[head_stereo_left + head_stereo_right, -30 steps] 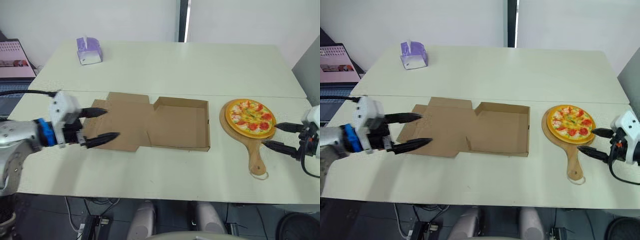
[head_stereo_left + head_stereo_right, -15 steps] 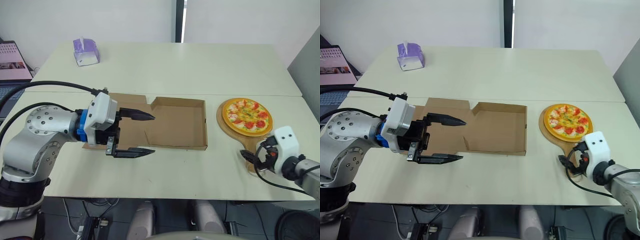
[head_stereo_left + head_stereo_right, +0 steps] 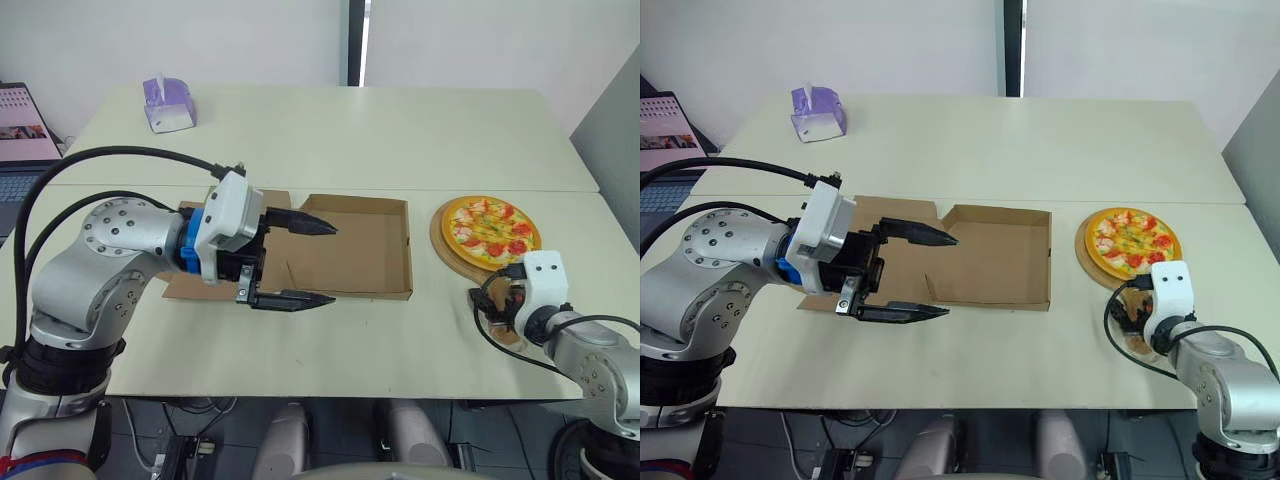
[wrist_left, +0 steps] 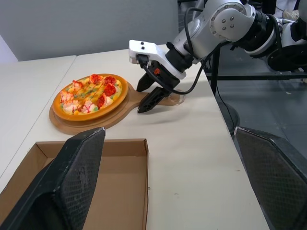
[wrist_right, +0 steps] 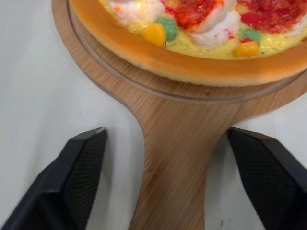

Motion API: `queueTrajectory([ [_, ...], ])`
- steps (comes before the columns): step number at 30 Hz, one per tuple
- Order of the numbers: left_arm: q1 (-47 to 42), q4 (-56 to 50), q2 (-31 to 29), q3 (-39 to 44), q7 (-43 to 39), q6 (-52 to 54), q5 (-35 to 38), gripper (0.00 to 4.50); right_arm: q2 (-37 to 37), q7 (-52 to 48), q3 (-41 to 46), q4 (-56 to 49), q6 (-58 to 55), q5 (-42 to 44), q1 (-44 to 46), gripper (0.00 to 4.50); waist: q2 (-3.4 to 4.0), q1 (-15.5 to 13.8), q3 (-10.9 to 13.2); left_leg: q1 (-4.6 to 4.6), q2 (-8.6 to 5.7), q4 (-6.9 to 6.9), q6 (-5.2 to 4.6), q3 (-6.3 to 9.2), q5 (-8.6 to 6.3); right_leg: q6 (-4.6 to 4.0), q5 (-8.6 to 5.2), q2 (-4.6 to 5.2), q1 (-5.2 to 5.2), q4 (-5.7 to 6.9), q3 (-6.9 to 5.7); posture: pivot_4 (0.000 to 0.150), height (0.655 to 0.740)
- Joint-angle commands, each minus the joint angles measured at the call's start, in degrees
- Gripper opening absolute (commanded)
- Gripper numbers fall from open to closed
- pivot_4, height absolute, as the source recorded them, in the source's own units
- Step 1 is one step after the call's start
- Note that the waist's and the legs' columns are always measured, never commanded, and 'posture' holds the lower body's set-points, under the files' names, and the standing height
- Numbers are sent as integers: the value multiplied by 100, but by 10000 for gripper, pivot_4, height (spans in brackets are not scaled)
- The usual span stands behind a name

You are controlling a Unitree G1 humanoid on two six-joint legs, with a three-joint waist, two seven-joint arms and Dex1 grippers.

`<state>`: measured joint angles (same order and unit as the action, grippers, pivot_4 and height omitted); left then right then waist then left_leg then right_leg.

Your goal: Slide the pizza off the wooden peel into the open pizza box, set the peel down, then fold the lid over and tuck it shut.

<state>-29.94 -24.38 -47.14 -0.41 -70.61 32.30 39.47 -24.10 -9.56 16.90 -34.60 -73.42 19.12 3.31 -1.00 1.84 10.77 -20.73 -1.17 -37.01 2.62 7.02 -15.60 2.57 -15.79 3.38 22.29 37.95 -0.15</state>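
Pizza box [image 3: 350, 250] lies open on the table [image 3: 400, 140], the left gripper [image 3: 334, 262] spread wide over its left part. Right of it, apart, the pizza [image 3: 487, 222] sits on the wooden peel [image 5: 177, 143]; the right gripper [image 5: 170, 191] stands open astride the handle, not touching.

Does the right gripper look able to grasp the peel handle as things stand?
Probably yes: the right gripper is open and straddles the peel handle just above the table, with nothing lying in between.
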Motion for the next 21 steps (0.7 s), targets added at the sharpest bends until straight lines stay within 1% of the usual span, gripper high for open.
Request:
queueTrajectory([
  [1,-75,-139,-8,99,76,-6,73,45000,159,153,47,226,-44,-113,-8,29272,-7,0,-5,0,2,0,0,0,0,0,0,-2,0,0,1,1500,7400],
  [4,-39,-125,-35,131,111,-6,56,45000,253,188,113,263,-25,-102,15,19369,-16,0,-9,2,4,0,0,-2,0,-2,1,-5,0,0,5,1500,7400],
  [5,-14,-121,-53,146,122,-8,47,45000,264,178,121,264,6,-93,19,16989,-17,0,-10,2,4,0,0,-3,0,-2,1,-5,0,0,6,1500,7400],
  [6,19,-115,-72,167,143,-17,28,45000,290,180,141,262,79,-88,32,15698,-17,0,-10,3,4,0,0,-4,0,-2,1,-5,0,0,8,1500,7400],
  [15,330,-3,-258,571,445,-39,-70,45000,187,27,97,265,1370,-181,396,15691,-10,18,-4,16,23,5,0,-50,0,7,3,-25,15,2,53,1500,7400],
  [18,498,16,-390,872,589,51,-15,45000,-14,-198,75,308,1720,-180,605,15691,3,14,4,-7,23,5,-1,-79,0,12,16,-27,55,7,82,1500,7400],
  [21,685,6,-552,1107,641,115,21,45000,-147,-425,128,397,1874,-75,823,15691,6,20,7,-32,22,6,-1,-100,0,-7,31,-27,96,14,104,1500,7400],
])
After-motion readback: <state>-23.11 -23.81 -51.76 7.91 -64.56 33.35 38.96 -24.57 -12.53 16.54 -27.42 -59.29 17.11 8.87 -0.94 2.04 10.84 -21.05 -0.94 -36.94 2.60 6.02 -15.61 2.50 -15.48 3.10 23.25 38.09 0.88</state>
